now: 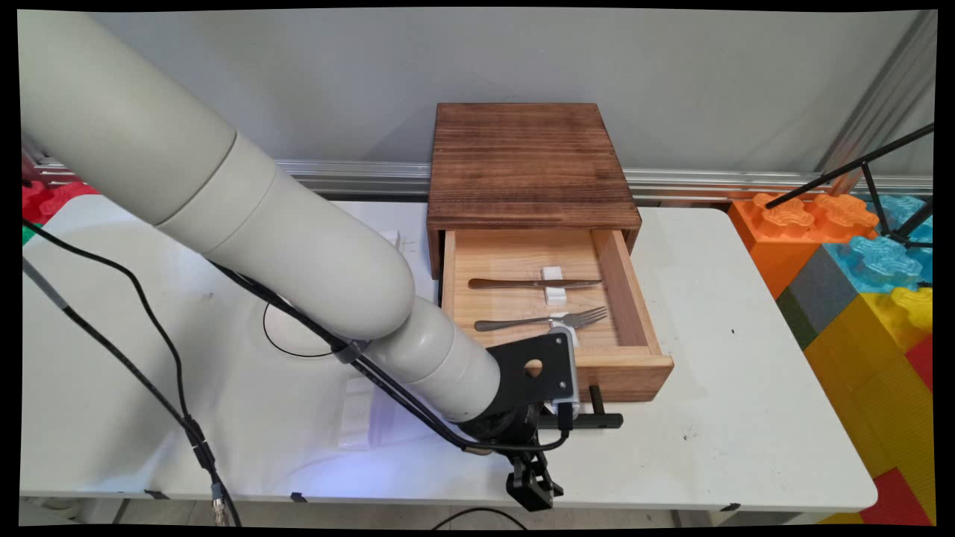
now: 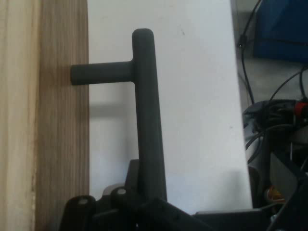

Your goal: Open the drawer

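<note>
We see the gripper [image 1: 534,485] low at the counter's [image 1: 746,418] near edge, just in front of the open drawer [image 1: 625,373] of a dark wooden box [image 1: 526,164]. In the hand view the drawer's black handle [image 2: 147,115] runs straight down into the linkage, and its bar seems to pass between the fingers, but they are hidden at the bottom, so we cannot tell how far apart they stand or whether they grip it. The drawer is pulled well out toward the near edge; a knife [image 1: 533,283] and a fork [image 1: 541,321] lie inside on white rests. To the right of the drawer the counter is bare out to its rounded corner. A white tray [image 1: 365,418] lies left of the gripper, under the arm.
</note>
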